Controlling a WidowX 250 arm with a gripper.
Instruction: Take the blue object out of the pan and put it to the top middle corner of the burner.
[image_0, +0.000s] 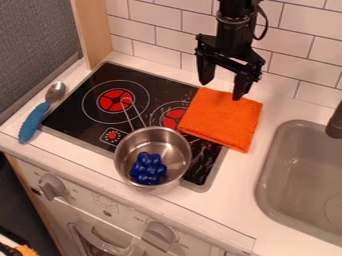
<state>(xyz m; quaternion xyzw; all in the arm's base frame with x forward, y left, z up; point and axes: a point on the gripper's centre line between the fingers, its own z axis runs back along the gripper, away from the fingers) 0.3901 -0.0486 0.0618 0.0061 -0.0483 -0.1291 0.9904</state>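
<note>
Gripper (222, 90) hangs near the orange cloth (222, 120), fingers (206, 74) wide apart, while the blue object (147, 169) sits in the steel pan (157, 138)!

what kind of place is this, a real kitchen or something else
It looks like a toy or mock kitchen set up for a robot: a small black burner top with printed-looking red rings, a sink set into the same counter, and oven-style knobs on the front below.
</note>
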